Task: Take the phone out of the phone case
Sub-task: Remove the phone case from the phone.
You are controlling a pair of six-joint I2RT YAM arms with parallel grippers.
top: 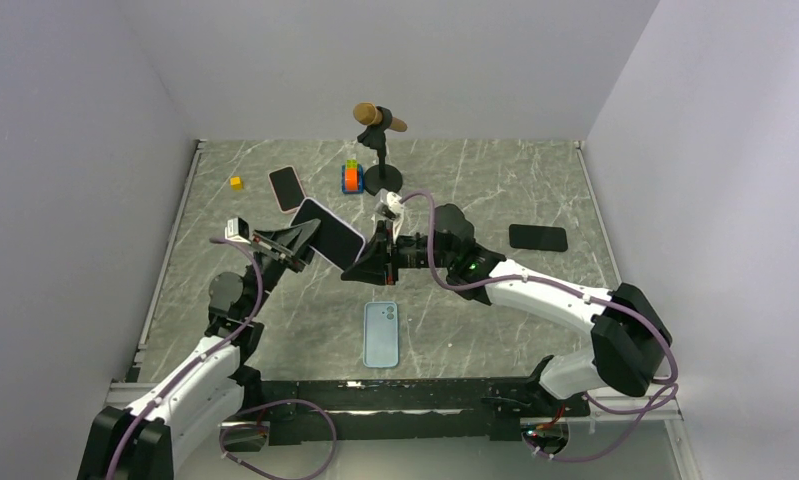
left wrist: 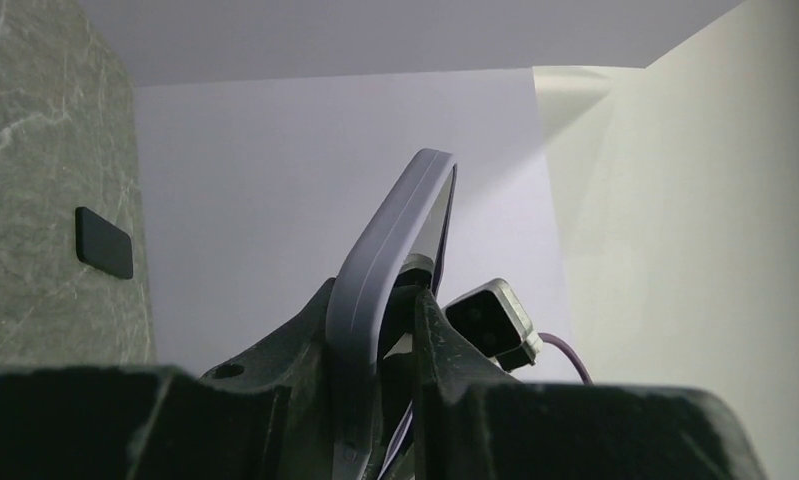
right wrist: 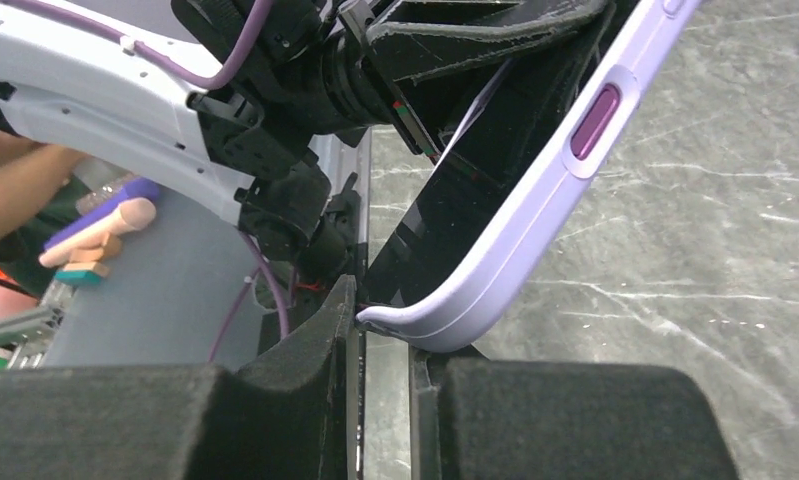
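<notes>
1. The lilac phone case, with the black-screened phone seated in it, hangs tilted in the air above the middle of the grey marbled surface, clear of it.
2. The left gripper has its jaws narrow and clamped on the case's left end. In the left wrist view, the lilac rim rises from between the two fingers.
3. The right gripper has its jaws narrow, pinching the opposite lower corner. In the right wrist view, the rounded corner sits between the fingertips, and a purple side button shows higher on the case's edge.
4. A light blue phone lies flat, back up, on the surface nearer the arm bases, apart from the held case.
5. Beyond the case lie a pink-rimmed phone, a yellow cube, an orange toy block and a black microphone stand.
6. A black phone lies to the right, well apart.
</notes>
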